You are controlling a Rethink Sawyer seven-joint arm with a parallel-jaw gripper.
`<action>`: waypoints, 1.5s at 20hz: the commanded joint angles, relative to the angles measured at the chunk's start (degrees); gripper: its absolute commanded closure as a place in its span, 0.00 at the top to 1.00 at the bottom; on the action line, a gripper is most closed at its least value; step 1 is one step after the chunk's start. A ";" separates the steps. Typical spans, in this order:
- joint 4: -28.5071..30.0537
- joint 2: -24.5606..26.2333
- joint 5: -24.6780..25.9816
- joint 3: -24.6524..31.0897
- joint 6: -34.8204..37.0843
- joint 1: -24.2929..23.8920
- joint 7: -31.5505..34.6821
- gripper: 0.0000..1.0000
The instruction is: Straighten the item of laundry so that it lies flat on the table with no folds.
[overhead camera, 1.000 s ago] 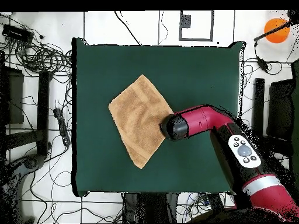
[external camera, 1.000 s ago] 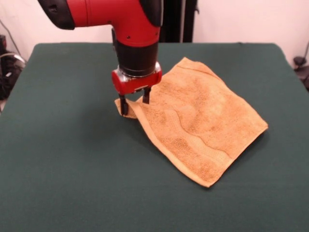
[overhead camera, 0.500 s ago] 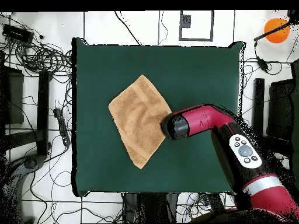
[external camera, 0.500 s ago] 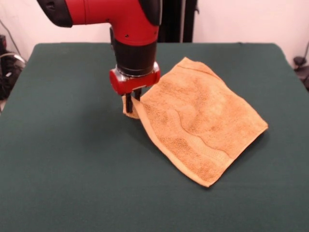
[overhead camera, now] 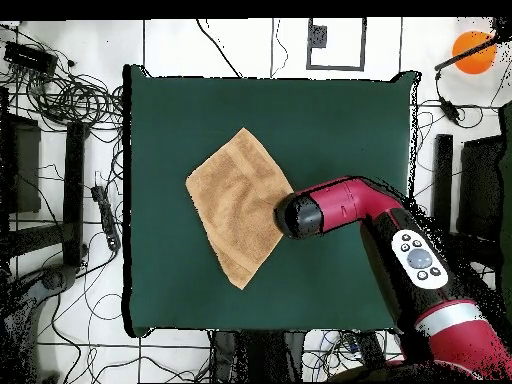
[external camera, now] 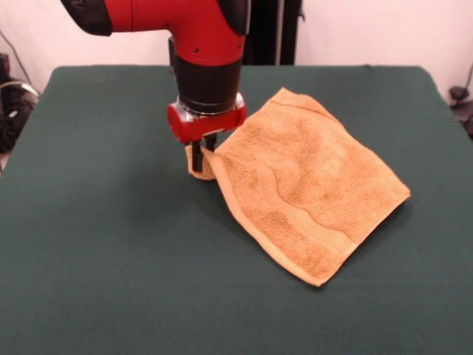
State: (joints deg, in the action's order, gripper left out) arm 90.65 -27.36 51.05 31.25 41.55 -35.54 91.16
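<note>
End effector (external camera: 199,151) seemingly clamped on towel (external camera: 303,185) corner, corner lifted, rest rippled on table (external camera: 111,244)

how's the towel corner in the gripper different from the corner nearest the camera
The corner at the gripper is pinched between the shut fingers, bunched and lifted off the table; the near corner lies flat and free. The gripped corner is partly hidden under the red arm; the near one shows fully, with a woven band just above it. Both belong to the same orange towel.
</note>
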 commanded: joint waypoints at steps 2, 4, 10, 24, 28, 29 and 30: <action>-1.26 0.74 1.50 0.55 2.11 2.85 -8.70 0.00; -1.45 0.63 1.99 0.44 1.98 2.99 -9.00 0.00; -1.73 0.60 2.47 0.35 1.70 3.05 -9.54 0.00; -2.31 1.21 2.24 0.96 1.61 1.50 -11.38 0.00; -2.62 1.30 2.40 1.08 1.62 1.46 -11.76 0.00; -2.60 1.26 2.38 1.07 1.60 1.58 -11.58 0.00; -2.64 1.27 2.43 1.09 1.60 1.59 -11.68 0.00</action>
State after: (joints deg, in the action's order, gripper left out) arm 90.09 -27.49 51.82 30.91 41.54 -34.99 91.16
